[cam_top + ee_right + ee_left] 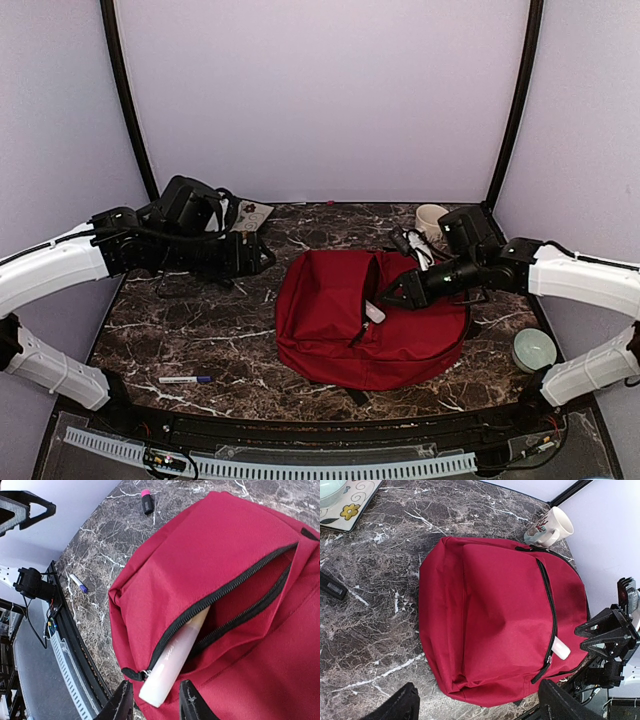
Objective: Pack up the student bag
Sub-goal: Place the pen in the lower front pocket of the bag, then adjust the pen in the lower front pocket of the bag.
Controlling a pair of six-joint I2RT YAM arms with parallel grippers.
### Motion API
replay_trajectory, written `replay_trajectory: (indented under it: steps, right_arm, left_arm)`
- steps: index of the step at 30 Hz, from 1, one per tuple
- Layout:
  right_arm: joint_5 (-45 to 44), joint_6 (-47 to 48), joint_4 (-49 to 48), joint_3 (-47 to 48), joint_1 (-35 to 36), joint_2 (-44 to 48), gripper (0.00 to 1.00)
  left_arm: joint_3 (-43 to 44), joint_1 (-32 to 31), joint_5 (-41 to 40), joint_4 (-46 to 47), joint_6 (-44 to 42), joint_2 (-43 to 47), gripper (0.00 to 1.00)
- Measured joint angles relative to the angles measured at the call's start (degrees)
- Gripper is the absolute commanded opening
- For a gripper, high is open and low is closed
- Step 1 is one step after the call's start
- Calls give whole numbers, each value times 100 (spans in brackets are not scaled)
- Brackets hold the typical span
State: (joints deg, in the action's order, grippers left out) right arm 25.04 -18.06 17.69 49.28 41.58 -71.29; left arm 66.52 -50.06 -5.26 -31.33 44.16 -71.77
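Top external view: bag (370,320), red, lying flat on the marble table (200,330), a little right of centre, with its zip (220,597) open. A white tube (172,662) pokes out of the near end of the zip opening, half in and half out. The right gripper (388,296) hangs over the bag's right half, just above the tube. In the right wrist view its fingers (122,705) stand partly open to either side of the tube's free end, with a thin gap on each side and nothing clamped. The left gripper (258,255) is at far left, well apart from the bag. The left wrist view shows its jaws spread wide and holding nothing. A mug (432,218), cream with a printed side, stands far right, just beyond the bag's far corner. A pale green bowl (533,350) sits at right, near the bag's right edge. A pen (185,380), white with a blue cap, lies near left, apart from the bag. A flower-patterned plate (350,510) sits far left and bears a pale green bowl (330,490). A small black item with a pink cap (146,501) lies left of the bag.
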Motion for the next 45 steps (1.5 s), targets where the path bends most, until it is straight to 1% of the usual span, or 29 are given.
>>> replay_trajectory:
  steps: [3,7,11,17,26,31,39,45]
  right_arm:
    - [0,50,229,-20,2,96,23]
    - [11,151,490,-184,4,378,11]
    - [127,199,625,-393,4,640,4]
    - [345,238,623,-625,7,612,3]
    - [588,264,345,-625,83,94,1]
    - [608,289,195,-396,92,-391,0]
    - [632,278,-85,229,92,-1204,0]
    - [632,293,-39,374,92,-1329,2]
  left_arm:
    - [-28,0,-22,-2,0,92,85]
    - [-31,0,-39,-2,0,120,84]
    - [-35,0,-37,-2,0,118,84]
    - [-35,0,-33,-2,-4,50,84]
    - [-35,0,-42,-9,-4,11,84]
    - [-35,0,-66,-28,-2,11,84]
    - [-35,0,-107,-59,9,11,84]
    - [-35,0,-127,-125,72,11,84]
